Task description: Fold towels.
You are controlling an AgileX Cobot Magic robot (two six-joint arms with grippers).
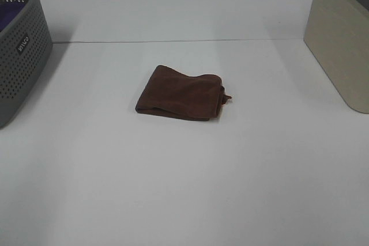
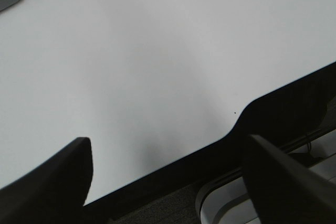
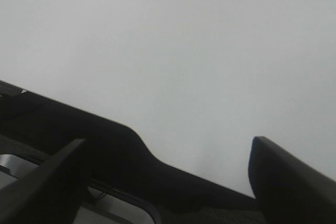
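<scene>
A dark reddish-brown towel (image 1: 181,94) lies folded in a loose rectangle at the middle of the white table (image 1: 173,188) in the exterior high view, with a small corner sticking out at its right side. No gripper shows in that view. In the left wrist view my left gripper (image 2: 167,157) is open and empty over the table's edge; its dark fingers (image 2: 52,182) stand wide apart. In the right wrist view my right gripper (image 3: 167,157) is open and empty too, fingers (image 3: 289,179) wide apart above the table edge. The towel shows in neither wrist view.
A grey perforated basket (image 1: 17,50) stands at the far left, with something purple inside. A beige bin (image 1: 340,38) stands at the far right. The table's dark front edge (image 2: 273,114) crosses the left wrist view and the right wrist view (image 3: 79,129).
</scene>
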